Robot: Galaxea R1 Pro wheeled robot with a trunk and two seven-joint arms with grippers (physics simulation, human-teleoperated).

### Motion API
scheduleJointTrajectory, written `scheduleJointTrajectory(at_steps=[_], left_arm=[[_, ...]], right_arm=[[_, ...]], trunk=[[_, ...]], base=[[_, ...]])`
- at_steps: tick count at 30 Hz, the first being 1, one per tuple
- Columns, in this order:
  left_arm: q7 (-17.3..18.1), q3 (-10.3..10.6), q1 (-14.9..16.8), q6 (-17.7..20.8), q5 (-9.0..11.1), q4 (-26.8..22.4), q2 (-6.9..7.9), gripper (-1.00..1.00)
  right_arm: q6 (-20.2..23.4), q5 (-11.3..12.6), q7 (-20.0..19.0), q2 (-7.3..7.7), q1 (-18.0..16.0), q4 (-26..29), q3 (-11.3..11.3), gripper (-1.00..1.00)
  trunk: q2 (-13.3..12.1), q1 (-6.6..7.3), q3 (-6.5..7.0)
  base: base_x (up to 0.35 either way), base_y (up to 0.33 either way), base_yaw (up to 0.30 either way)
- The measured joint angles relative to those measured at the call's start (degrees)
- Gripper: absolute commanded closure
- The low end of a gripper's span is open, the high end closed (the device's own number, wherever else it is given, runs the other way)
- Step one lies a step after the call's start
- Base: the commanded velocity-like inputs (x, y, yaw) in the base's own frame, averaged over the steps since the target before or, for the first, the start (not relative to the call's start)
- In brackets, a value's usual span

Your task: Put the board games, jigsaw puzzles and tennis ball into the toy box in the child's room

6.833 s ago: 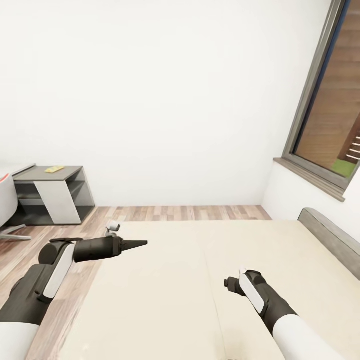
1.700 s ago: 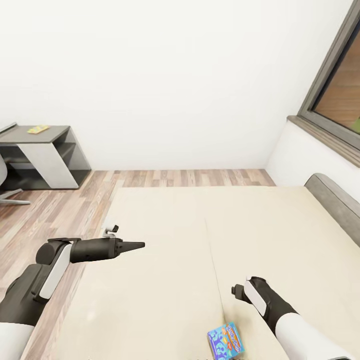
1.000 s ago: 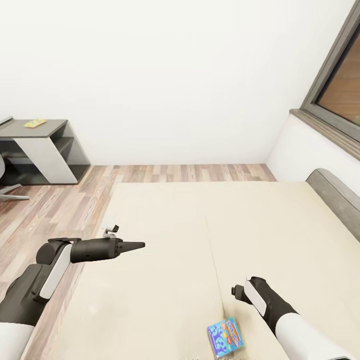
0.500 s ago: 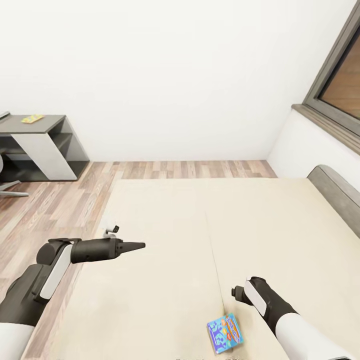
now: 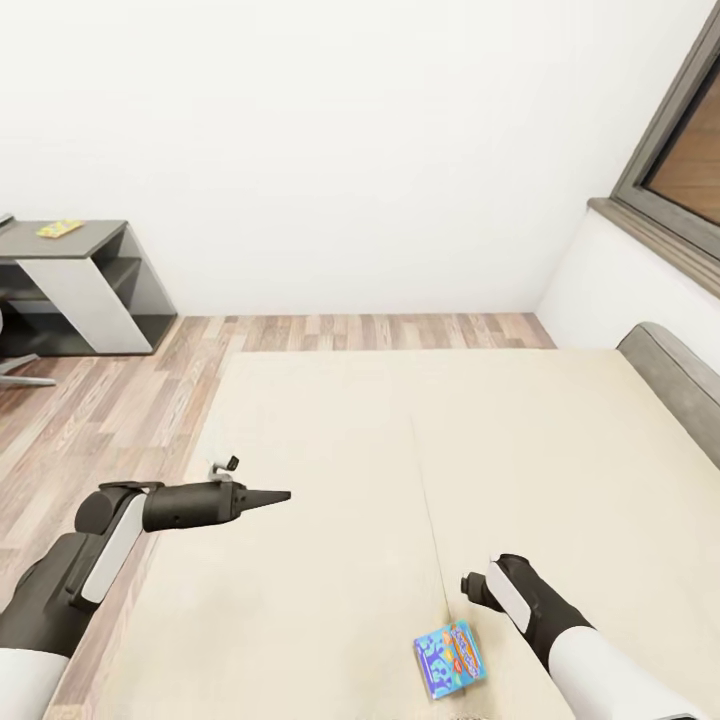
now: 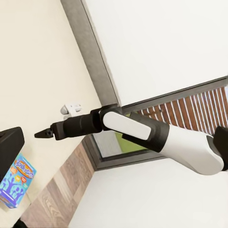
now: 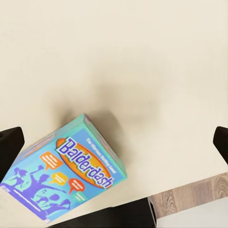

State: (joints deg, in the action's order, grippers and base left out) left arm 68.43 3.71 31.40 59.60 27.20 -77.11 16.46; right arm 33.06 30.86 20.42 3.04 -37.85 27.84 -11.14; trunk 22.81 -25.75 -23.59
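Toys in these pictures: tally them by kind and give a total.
Board games: 1, a blue box lying on the bed
Flat yellow items, kind unclear: 1, on the dark desk
Total: 2

Dark-grey low desk [image 5: 85, 290] (far beyond the left pincer); grey-framed window [image 5: 675, 160] well beyond the right pincer.

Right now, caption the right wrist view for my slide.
Blue game box lying on the cream bed, below the open right pincer, off toward its left-hand fingertip.
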Motion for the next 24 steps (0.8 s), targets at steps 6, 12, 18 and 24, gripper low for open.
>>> scheduleJointTrajectory(at_steps=[6,12,18,24], left_arm=[[0.0,0.0,-0.2,0.0,0.0,0.0,0.11,-1.0],[0.1,0.0,-0.2,0.0,0.0,0.0,0.1,-1.0],[0.1,-0.1,-0.2,0.0,0.0,0.0,0.22,-1.0],[0.1,-0.1,-0.2,0.0,0.0,0.0,0.13,-1.0]], right_arm=[[0.0,0.0,0.0,-0.19,0.0,0.0,-0.6,-1.0],[0.0,0.0,0.0,0.13,0.0,0.0,-1.8,-1.0],[0.0,0.0,-0.1,0.27,0.0,0.0,-2.2,-1.0],[0.0,0.0,-0.1,0.3,-0.1,0.0,-2.2,-1.0]], trunk=[[0.0,0.0,-0.56],[0.0,0.0,-1.12],[0.0,0.0,-1.68],[0.0,0.0,-2.24]], base=[[0.0,0.0,0.0],[0.0,0.0,0.0],[0.0,0.0,0.0],[0.0,0.0,0.0]])
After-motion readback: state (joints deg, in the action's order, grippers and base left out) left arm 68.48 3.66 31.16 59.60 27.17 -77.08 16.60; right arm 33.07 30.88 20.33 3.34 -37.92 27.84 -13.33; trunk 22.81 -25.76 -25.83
